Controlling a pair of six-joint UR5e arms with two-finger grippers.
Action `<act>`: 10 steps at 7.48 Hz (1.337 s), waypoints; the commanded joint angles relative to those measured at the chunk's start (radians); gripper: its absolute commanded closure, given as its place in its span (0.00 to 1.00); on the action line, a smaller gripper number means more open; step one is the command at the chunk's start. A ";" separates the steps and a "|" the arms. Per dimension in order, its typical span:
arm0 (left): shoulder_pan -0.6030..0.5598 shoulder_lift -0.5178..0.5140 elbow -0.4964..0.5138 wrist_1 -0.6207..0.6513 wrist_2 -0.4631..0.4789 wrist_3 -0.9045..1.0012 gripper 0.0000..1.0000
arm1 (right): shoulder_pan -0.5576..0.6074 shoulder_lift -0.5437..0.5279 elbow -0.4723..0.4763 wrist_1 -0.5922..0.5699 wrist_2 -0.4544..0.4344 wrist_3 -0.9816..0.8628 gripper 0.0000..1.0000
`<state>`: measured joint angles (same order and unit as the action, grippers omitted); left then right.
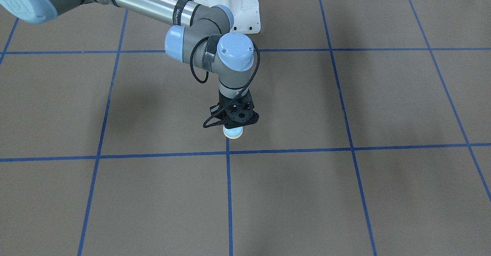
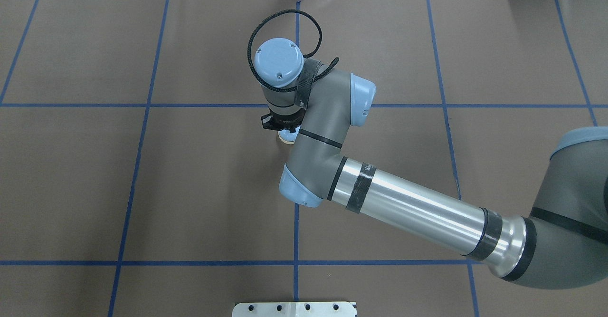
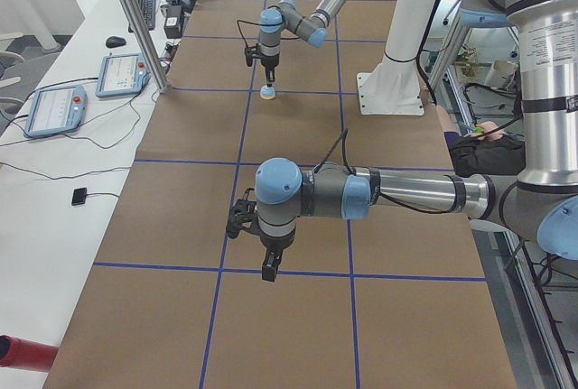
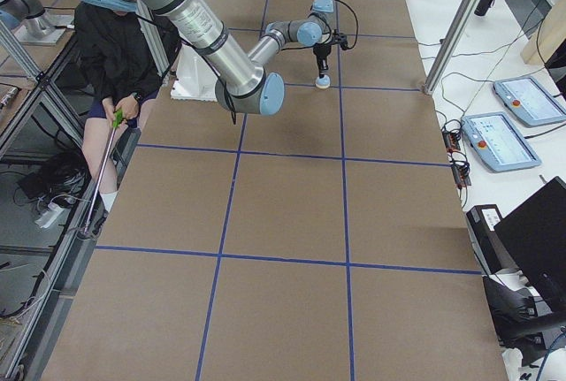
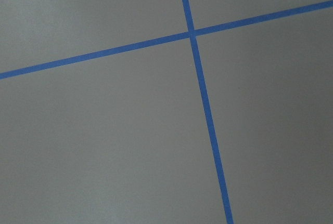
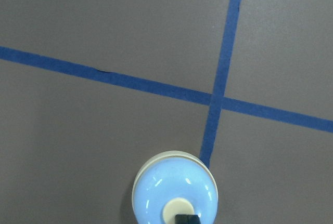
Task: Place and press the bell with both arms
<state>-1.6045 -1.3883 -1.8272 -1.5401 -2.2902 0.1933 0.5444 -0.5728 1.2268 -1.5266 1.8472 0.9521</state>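
Note:
The light-blue bell [image 6: 174, 193] with its cream button stands on the brown table beside a blue tape crossing. It also shows in the front view [image 1: 233, 133] and the overhead view [image 2: 286, 137]. My right gripper [image 6: 187, 219] hangs straight down over it, fingers together, and one black tip sits on the near edge of the button. From the front, its black mount [image 1: 238, 118] hides the fingertips. My left gripper [image 3: 269, 268] hangs over bare table far from the bell. It shows only in the left side view, so I cannot tell if it is open or shut.
Blue tape lines [image 1: 228, 194] divide the brown table into squares. The white bolted pedestal [image 1: 230, 6] stands behind the bell on the robot's side. The left wrist view shows only a tape crossing [image 5: 191, 32]. Pendants lie on a side bench [image 3: 54, 109].

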 commanded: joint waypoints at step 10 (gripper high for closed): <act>-0.002 0.002 0.006 0.000 -0.108 -0.109 0.00 | 0.548 -0.493 0.448 -0.052 0.355 -0.527 0.00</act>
<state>-1.6055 -1.3873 -1.8182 -1.5401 -2.3368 0.1109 0.9612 -0.9661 1.6401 -1.5781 2.1221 0.5992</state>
